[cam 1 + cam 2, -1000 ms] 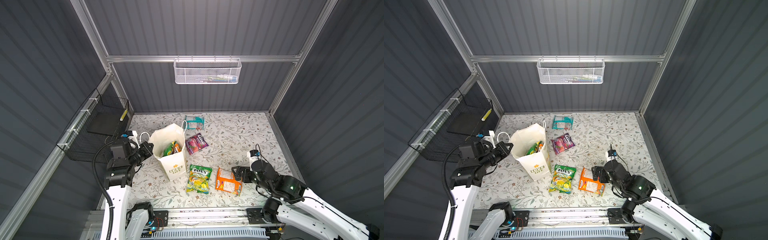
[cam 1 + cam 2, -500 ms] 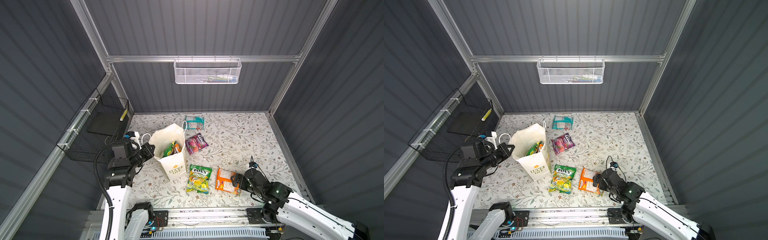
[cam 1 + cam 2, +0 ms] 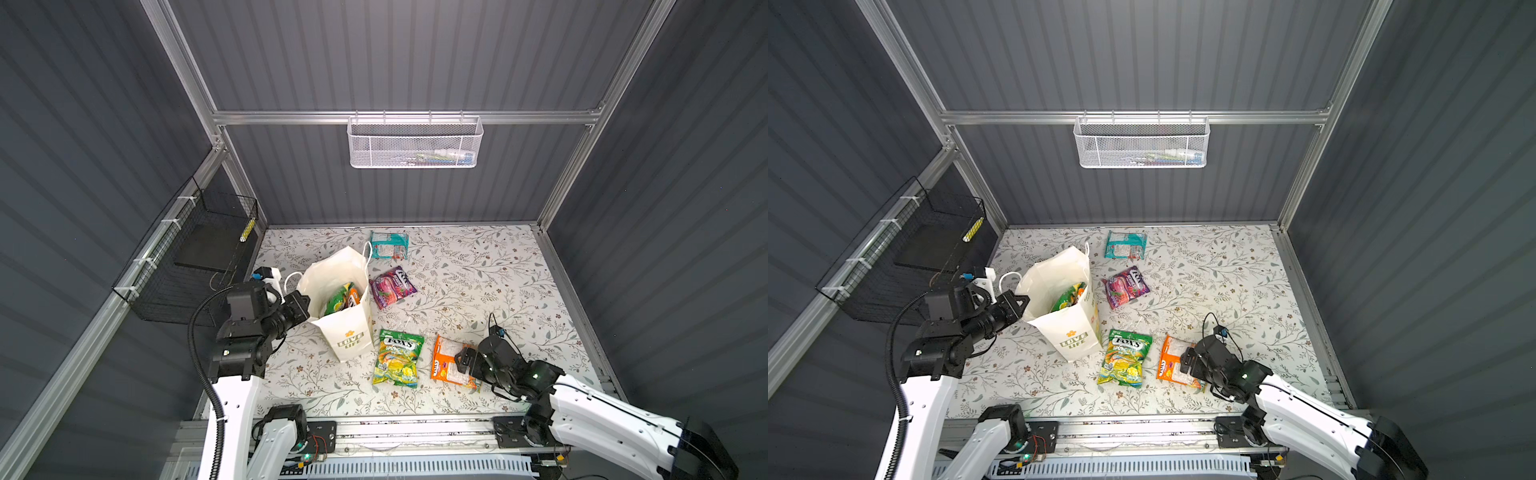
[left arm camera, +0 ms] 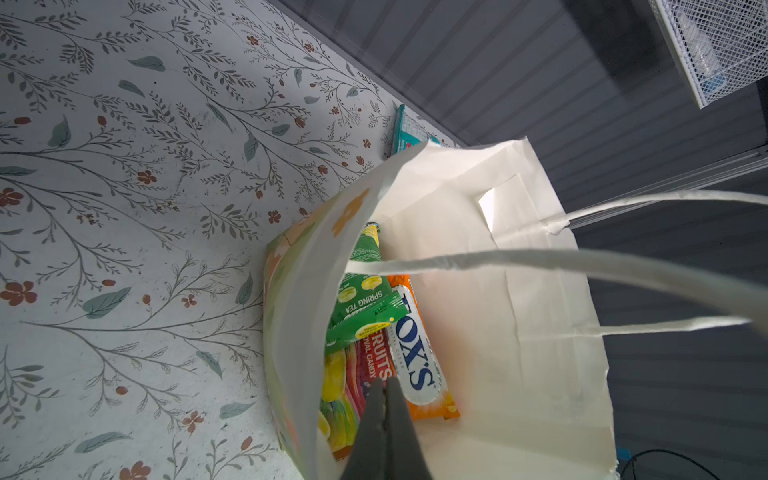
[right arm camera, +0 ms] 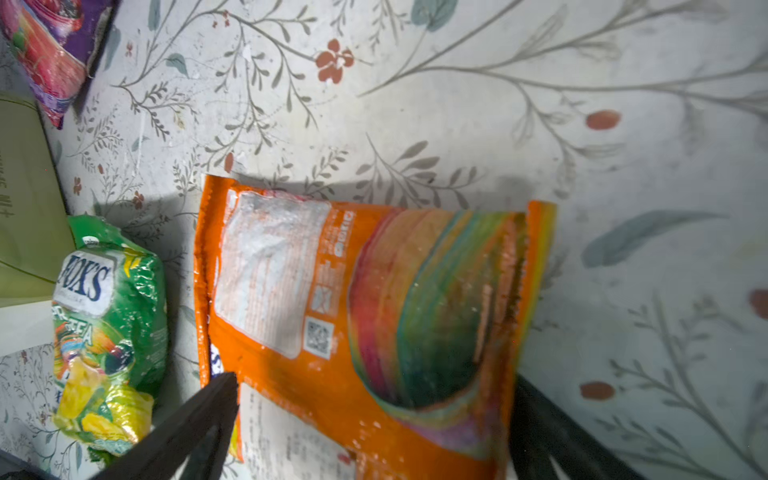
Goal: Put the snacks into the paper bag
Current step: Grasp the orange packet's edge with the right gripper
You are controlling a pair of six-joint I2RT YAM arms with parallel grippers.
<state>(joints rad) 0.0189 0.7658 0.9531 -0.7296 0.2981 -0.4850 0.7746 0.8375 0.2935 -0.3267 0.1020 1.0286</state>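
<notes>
Left gripper (image 4: 384, 386): fingers pressed together at the near rim of the bag, on the left in both top views; whether paper is pinched between them I cannot tell
Paper bag (image 3: 347, 332): upright and open just right of that gripper, cord handles hanging loose across the mouth. Thin paper, so a sideways push would likely tip or crumple it
Snacks in the bag (image 4: 374, 332): several packets standing on edge inside, in green, red and orange
Teal packet (image 3: 389, 245): flat near the back wall, just behind the bag
Purple packet (image 3: 392, 286): flat on the floral tabletop (image 3: 490, 274), just right of the bag
Green packet (image 3: 399, 357): flat in front of the bag, just beside the orange one and not touching it
Orange packet (image 5: 353, 291): flat, printed back upward, under the right arm's tool
Handling: light, soft, glossy film — probably slippery, with loose sweets that shift inside. A grip across the narrow width or on a crimped end seam looks safest
Right gripper (image 5: 376, 380): jaws spread wide, one finger at each long edge of the orange packet; nothing held
Room: the tabletop is open to the right of the orange packet, but the green packet sits close to one finger and could be nudged. The way to the bag runs over it — and the handle cords may catch a packet on the way in
</notes>
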